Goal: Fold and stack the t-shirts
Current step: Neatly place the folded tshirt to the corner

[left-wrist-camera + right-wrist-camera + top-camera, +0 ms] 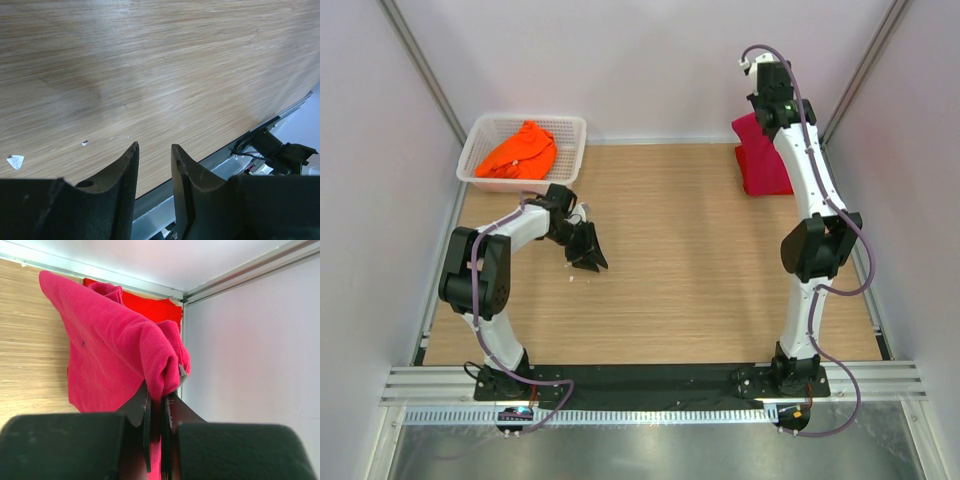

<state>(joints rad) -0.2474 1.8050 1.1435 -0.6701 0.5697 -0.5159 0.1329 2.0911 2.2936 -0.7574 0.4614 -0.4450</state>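
The right pincer is clamped on a bunched fold of the pink shirt, up in the far right corner. The left pincer hangs over bare wood on the left, its jaws partly apart with nothing between them.

The table is open across its middle. The basket sits at the far left corner with the orange shirt heaped in it, unfolded. The pink shirt drapes down from the right jaws across the red shirt, which lies flat against the back wall. Whether the pink hem rests on the wood I cannot tell. A few white scraps lie near the left pincer.

The risks, as I judge them:
- The grip is on a gathered lump, not a clean edge. Released here, the pink shirt may land crumpled or skewed on the red.
- Dragging it sideways could pull the red shirt out of shape beneath it.
- The right arm is stretched close to the corner walls, and the left pincer is well away and cannot steady the cloth.
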